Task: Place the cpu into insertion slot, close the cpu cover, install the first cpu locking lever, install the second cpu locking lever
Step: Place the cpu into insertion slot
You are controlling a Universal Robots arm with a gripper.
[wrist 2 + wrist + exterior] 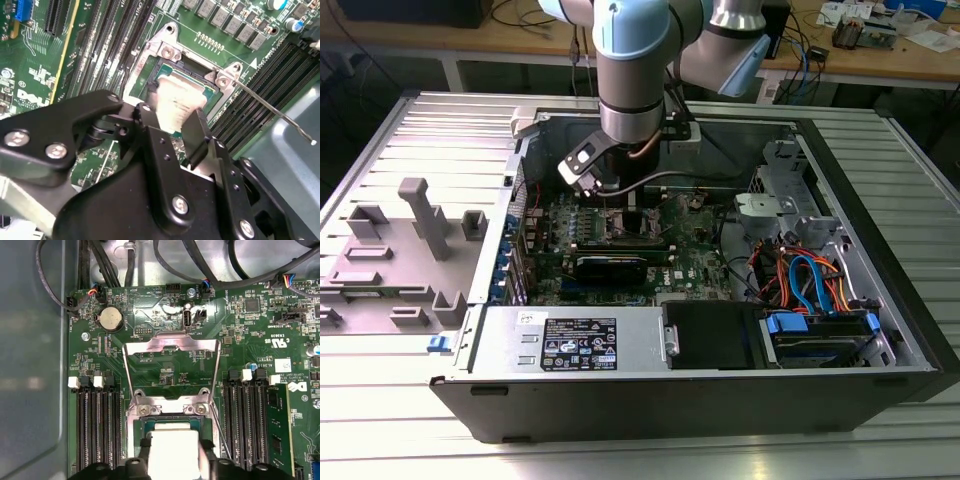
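Black metal fingers of the gripper (170, 114) are closing on two opposite edges of the cpu (175, 102), a small flat square chip with a silver-grey top, which sits squarely between them. In both wrist views the chip is directly over the insertion slot (170, 418), the square dark socket with a silvery rim; I cannot tell whether it is fully seated. Just beyond the socket, the cpu cover (172, 345), a thin silvery windowed frame, stands swung open on its hinge. A slim steel locking lever (270, 107) juts out beside the socket, unlatched. Long black memory slots (97, 430) flank both sides on the green motherboard (150, 315). In the exterior view the pale-blue arm (635, 60) reaches down into an open black computer case (670, 400) lying on a ribbed aluminium table (450, 130), with a grey plastic fixture (420, 215) at the exterior view's left and a wooden workbench (880, 60) behind.
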